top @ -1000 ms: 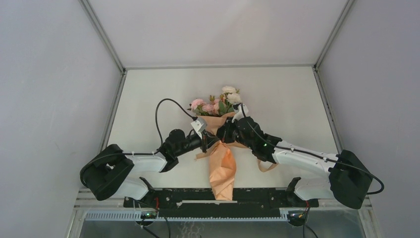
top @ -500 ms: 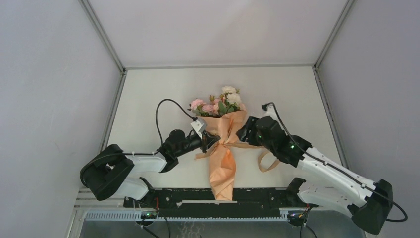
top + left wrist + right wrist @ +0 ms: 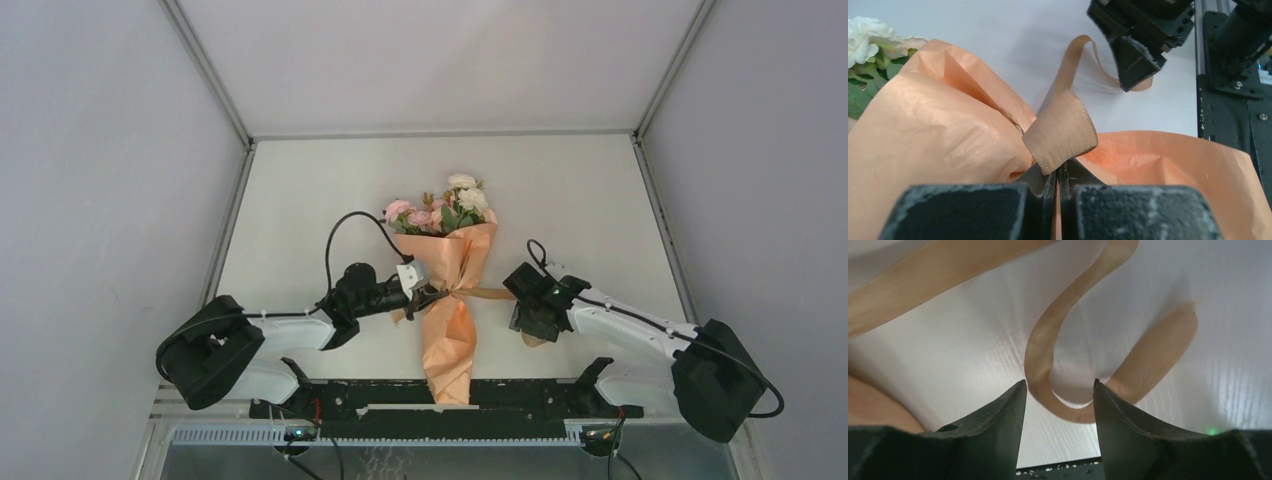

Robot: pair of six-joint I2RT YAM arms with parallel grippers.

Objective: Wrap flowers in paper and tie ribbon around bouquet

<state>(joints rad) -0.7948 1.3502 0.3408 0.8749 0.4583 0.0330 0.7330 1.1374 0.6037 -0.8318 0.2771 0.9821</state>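
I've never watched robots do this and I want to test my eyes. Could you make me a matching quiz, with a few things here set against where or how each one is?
Things:
1. left gripper
2. right gripper
3. flowers
4. paper

States:
A. wrapped into an orange cone
B. shut on the ribbon
C. open over a loose ribbon curl
D. showing at the cone's wide end

Pairs: 1-B; 2-C; 3-D; 4-A
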